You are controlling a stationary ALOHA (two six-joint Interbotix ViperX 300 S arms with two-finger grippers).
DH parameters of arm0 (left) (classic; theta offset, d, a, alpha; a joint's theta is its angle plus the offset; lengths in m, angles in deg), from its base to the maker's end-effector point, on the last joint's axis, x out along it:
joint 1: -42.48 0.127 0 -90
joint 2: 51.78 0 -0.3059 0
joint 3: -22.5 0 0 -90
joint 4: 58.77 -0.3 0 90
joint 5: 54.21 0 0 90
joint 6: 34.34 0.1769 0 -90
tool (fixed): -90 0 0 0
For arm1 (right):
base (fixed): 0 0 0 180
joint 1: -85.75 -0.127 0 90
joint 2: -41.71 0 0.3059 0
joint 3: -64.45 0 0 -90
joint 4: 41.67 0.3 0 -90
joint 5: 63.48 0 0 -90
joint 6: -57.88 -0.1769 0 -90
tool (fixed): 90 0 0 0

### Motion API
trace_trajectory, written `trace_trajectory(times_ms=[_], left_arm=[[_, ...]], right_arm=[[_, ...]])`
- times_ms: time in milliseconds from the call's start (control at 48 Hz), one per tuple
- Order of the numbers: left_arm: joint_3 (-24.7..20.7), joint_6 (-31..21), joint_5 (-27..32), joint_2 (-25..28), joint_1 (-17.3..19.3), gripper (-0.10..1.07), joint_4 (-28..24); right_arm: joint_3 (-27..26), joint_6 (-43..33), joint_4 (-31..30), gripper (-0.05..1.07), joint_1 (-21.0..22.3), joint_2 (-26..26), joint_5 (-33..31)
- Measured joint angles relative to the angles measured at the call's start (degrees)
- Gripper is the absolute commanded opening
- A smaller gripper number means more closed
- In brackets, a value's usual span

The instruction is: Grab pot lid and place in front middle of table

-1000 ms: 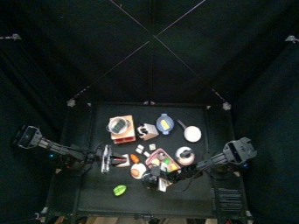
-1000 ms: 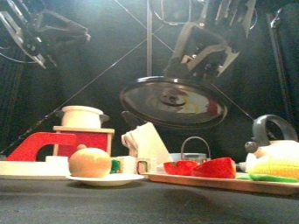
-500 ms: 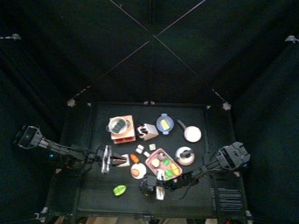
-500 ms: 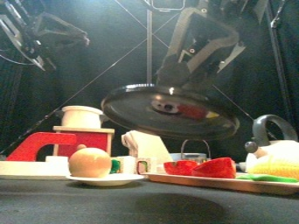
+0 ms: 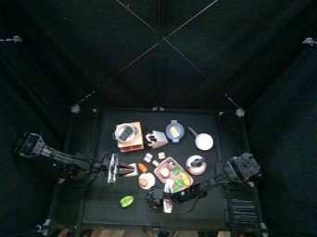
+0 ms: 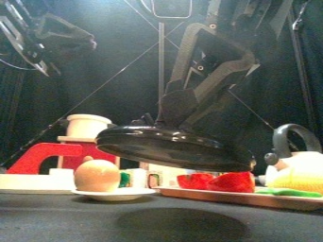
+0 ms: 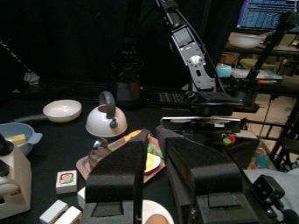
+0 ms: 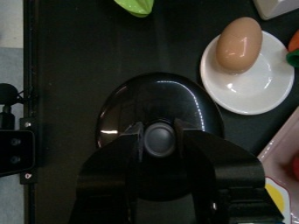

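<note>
The pot lid [image 6: 171, 148] is black and round and hangs nearly level just above the table [image 6: 76, 225] near its front middle. My right gripper [image 6: 178, 98] comes down from the upper right and is shut on the lid's knob. In the right wrist view the pot lid [image 8: 158, 107] covers a bare dark stretch of table [image 8: 70, 61], and my right gripper [image 8: 160, 138] clasps the grey knob. My left gripper [image 7: 152, 166] hangs above the left side of the table [image 5: 99, 208], jaws partly open with nothing between them.
An egg on a white plate [image 6: 97, 175] stands just left of the lid, but to its upper right in the right wrist view [image 8: 239, 48]. Behind are a red block with a white pot [image 6: 70, 151], a tray of red peppers [image 6: 214, 181], corn [image 6: 303, 175] and a kettle [image 6: 293, 142].
The right arm has brought the lid down and forward toward the front edge, turning it from tilted to nearly flat. The left arm has not moved.
</note>
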Motion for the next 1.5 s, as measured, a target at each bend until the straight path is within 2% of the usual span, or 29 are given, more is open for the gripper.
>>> trace_trajectory(times_ms=[521,1062,1500], left_arm=[[0.00,0.00,0.00,0.00,0.00,0.62,-0.09],[0.00,-0.09,0.00,0.00,0.09,0.62,-0.09],[0.00,0.09,0.09,0.00,0.09,0.62,-0.09]], right_arm=[[-0.18,-0.09,0.26,0.80,-0.09,0.09,-0.09],[-0.26,0.00,2.55,0.80,-0.18,0.18,-5.19],[0.09,0.00,0.88,0.80,-0.18,-0.62,-6.33]])
